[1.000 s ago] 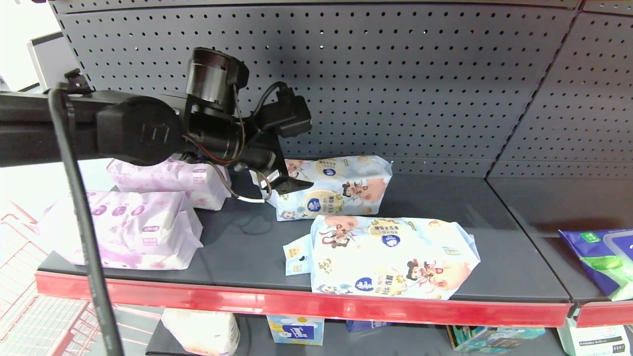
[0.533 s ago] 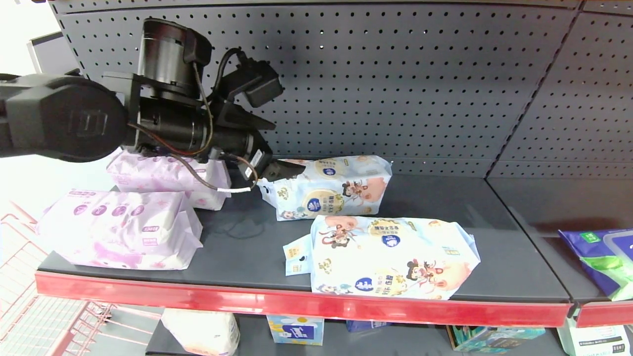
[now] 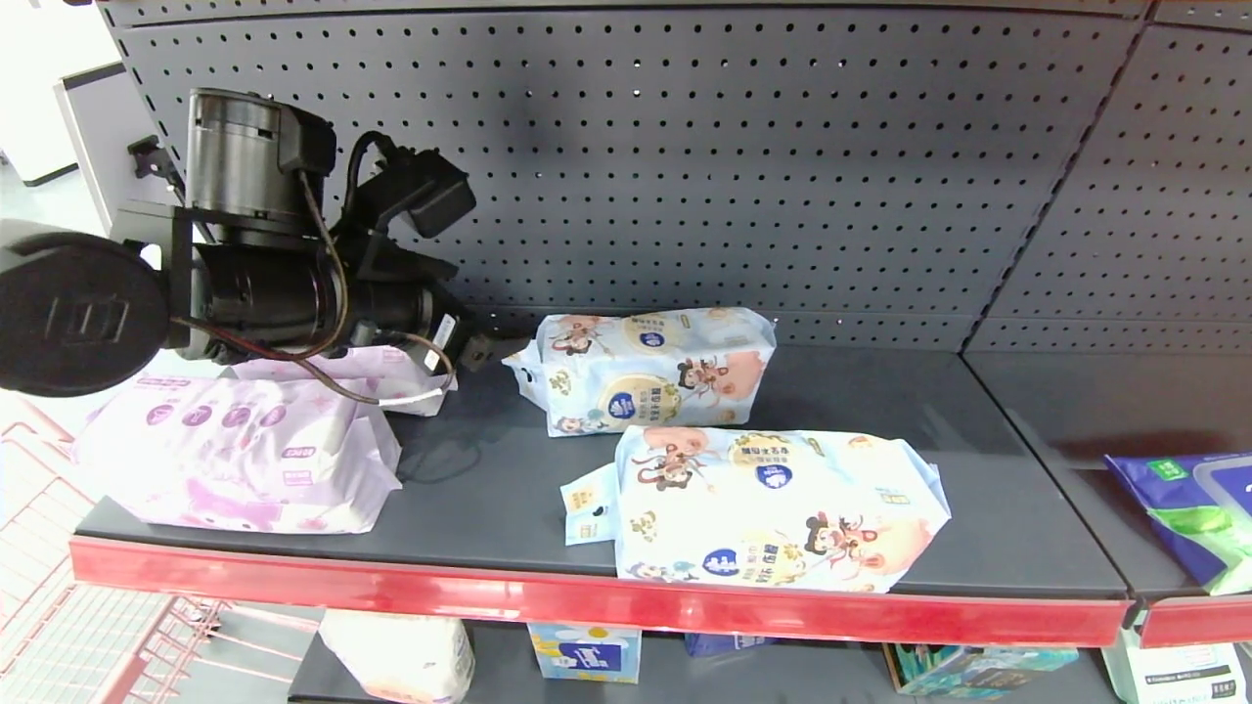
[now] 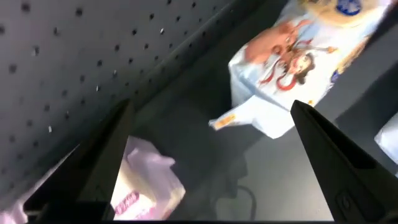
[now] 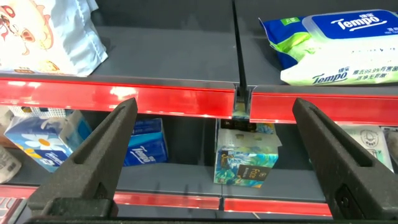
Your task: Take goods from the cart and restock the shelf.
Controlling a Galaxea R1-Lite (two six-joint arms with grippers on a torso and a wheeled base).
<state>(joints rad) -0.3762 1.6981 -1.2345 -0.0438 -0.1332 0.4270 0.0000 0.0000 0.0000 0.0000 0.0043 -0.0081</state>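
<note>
On the shelf (image 3: 489, 508), two pink packs (image 3: 245, 455), two blue packs (image 3: 773, 508); both jaws wide apart, empty.

Head view faces the shelf (image 3: 861, 391); wrist views share it, closer.

Brand lettering on the wipes pack (image 5: 329, 45) and tissue box (image 5: 149, 147)

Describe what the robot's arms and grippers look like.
The left arm is matte black, built of cylindrical housings, with a round cap embossed with a square mark, a boxy wrist camera, and loose black, reddish and white-tipped cables. The left gripper and right gripper have dark, tapered, wedge-shaped fingers.
</note>
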